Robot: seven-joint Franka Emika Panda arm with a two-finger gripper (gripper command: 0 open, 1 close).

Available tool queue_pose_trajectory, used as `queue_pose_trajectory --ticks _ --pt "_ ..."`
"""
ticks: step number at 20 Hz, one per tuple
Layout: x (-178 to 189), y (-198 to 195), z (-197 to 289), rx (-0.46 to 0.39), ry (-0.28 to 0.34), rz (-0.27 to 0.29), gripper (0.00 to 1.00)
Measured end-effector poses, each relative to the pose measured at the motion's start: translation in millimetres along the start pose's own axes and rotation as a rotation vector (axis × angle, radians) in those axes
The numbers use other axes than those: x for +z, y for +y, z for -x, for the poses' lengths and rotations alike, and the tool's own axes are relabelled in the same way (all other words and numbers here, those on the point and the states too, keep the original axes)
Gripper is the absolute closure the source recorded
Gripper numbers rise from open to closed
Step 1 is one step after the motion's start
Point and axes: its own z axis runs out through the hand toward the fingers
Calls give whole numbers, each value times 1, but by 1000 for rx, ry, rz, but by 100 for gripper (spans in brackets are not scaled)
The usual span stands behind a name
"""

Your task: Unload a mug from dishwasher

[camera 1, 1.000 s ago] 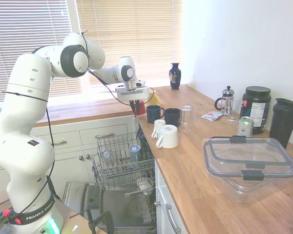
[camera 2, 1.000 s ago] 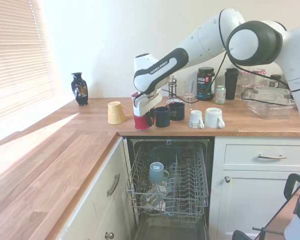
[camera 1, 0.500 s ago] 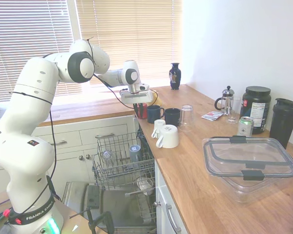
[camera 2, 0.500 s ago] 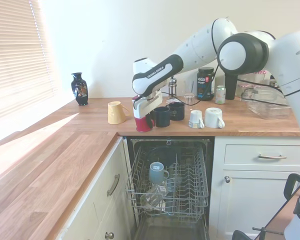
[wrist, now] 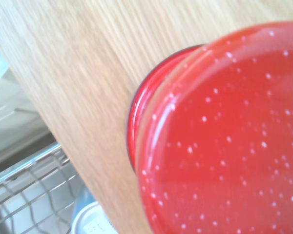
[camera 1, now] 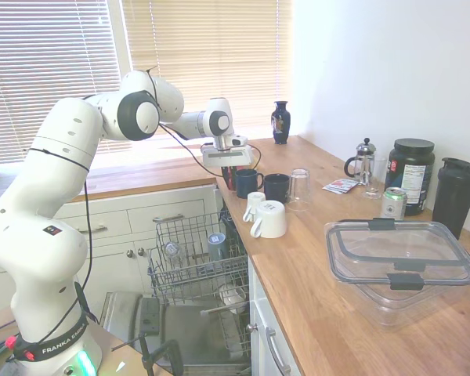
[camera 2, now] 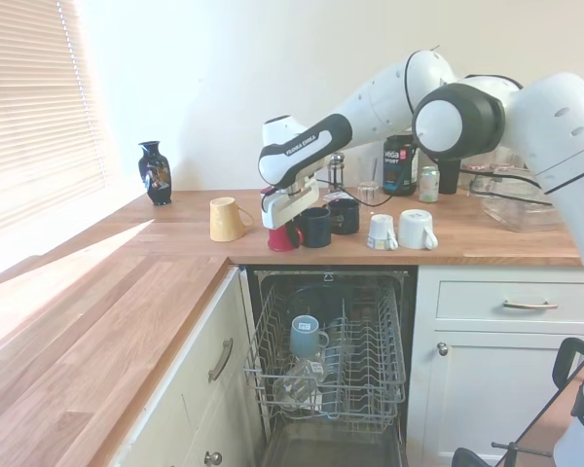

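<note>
Holding red mug (camera 2: 281, 236) upside down at worktop (camera 2: 175, 233) front edge, directly above open dishwasher (camera 2: 328, 365); gripper (camera 2: 284, 220) pinching it, as we read second exterior view. Wrist view: speckled mug base fills frame, wood beneath, rack at 7 o'clock. Navy mug (camera 2: 315, 227) just beside, at mug's 3 o'clock; yellow cup (camera 2: 226, 218) at 9 o'clock. Our worries: release too near edge, mug tips back into rack; sideways drift knocks navy mug.
</note>
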Motion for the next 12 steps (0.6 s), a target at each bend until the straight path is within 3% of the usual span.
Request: queue_pose_trajectory --ticks 12 --pt "-11 -10 -2 1 10 -22 0"
